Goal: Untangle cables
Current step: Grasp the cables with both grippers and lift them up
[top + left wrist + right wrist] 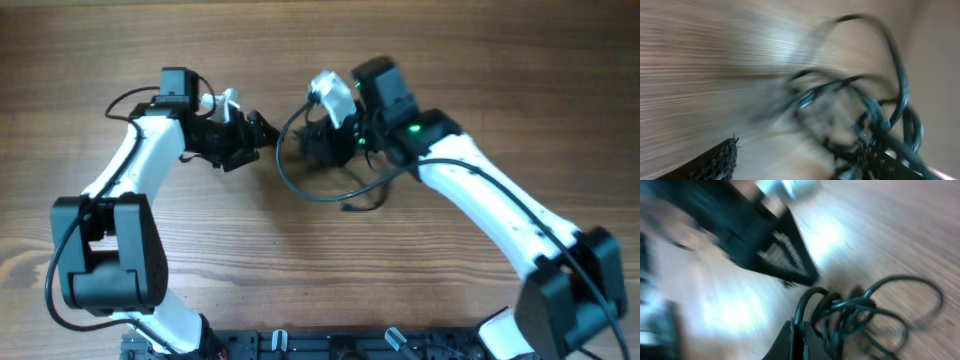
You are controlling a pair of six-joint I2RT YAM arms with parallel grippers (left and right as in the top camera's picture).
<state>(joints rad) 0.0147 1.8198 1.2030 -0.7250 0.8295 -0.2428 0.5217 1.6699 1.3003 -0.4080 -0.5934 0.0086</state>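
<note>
The cables are thin black cords, bunched and looping in the air, held up by my right gripper. My right gripper is shut on one cable loop. In the right wrist view the closed fingers pinch that loop, and the rest of the tangle spreads to the right. My left gripper is just left of the bundle. In the blurred left wrist view its fingers are wide apart, with the cables by the right finger. I cannot tell whether they touch.
The wooden table runs all around the arms. A black rail lies along the front edge. The left gripper's fingers sit close above the right gripper in the right wrist view. Both wrist views are motion-blurred.
</note>
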